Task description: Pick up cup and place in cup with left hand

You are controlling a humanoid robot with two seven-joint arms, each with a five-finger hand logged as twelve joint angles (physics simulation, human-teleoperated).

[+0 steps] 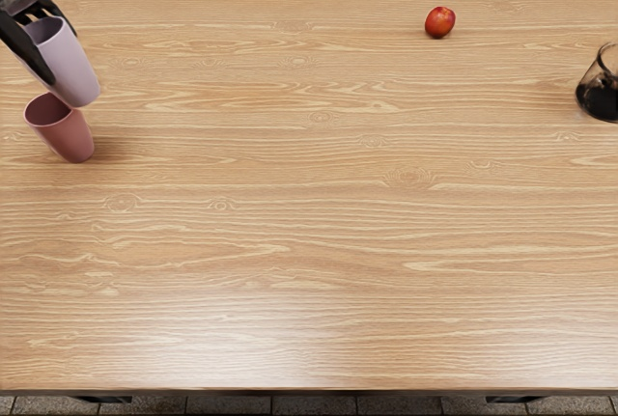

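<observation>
And here's your count, operator: you have two cups in view, one a tapered, smooth-sided lilac cup [79,70], the other a tapered, smooth-sided dusty-pink cup [66,136]. That's two for you! Over to the fruit, and you've got one, a round, glossy red fruit with yellowish patches [440,22]. On to the glassware, and it's one again for you: a clear glass vessel with dark contents [601,96], cut by the picture's edge. And under your tally, one light-brown wood-grained tabletop [319,213].

Left hand [19,13] in grey and black, with long, slim black fingers [21,41]
</observation>
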